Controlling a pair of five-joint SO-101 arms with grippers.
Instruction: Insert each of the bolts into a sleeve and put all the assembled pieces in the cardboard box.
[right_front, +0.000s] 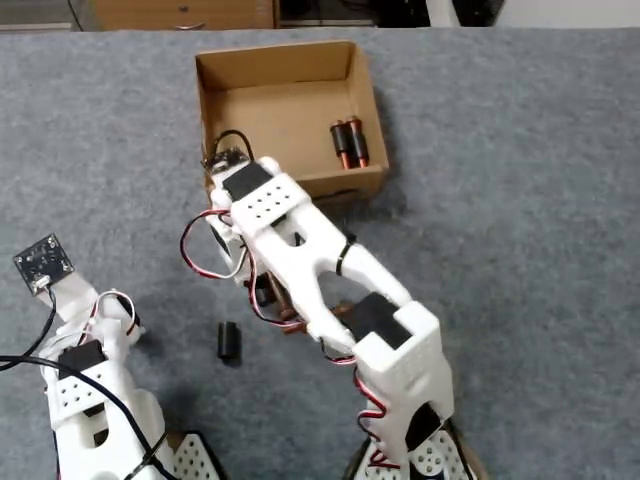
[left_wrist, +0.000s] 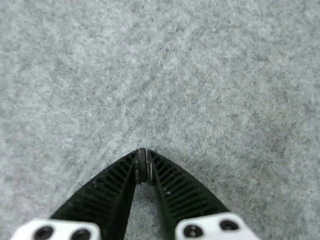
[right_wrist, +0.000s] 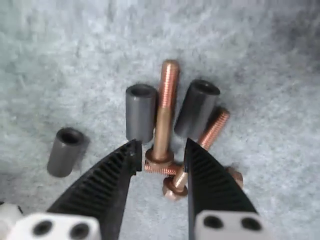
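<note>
Item: assembled pieces (right_front: 349, 143), count two, each a bolt seated in a dark sleeve. They lie side by side inside the cardboard box (right_front: 270, 120), near one side wall, and I log that share as done. Item: loose stock on the table (right_front: 520, 250), outside the box. There is a long bolt (right_wrist: 165, 105) with a first sleeve (right_wrist: 141, 120) and a second sleeve (right_wrist: 197, 110) close on either flank. A second bolt (right_wrist: 214, 127) lies partly behind the second sleeve. I also note what I take for a third bolt head (right_wrist: 235, 176), mostly hidden, and a lone sleeve (right_wrist: 65, 151) set apart from the cluster. None of these is joined, so I judge three insertions and three deliveries left, if that third bolt is real. Item: right gripper (right_wrist: 161, 147), fingers spread, straddling the long bolt's head without closing on it; I read this as lining up a pick. Item: left gripper (left_wrist: 142, 152), fingers pressed together, holding nothing, above bare table.
</note>
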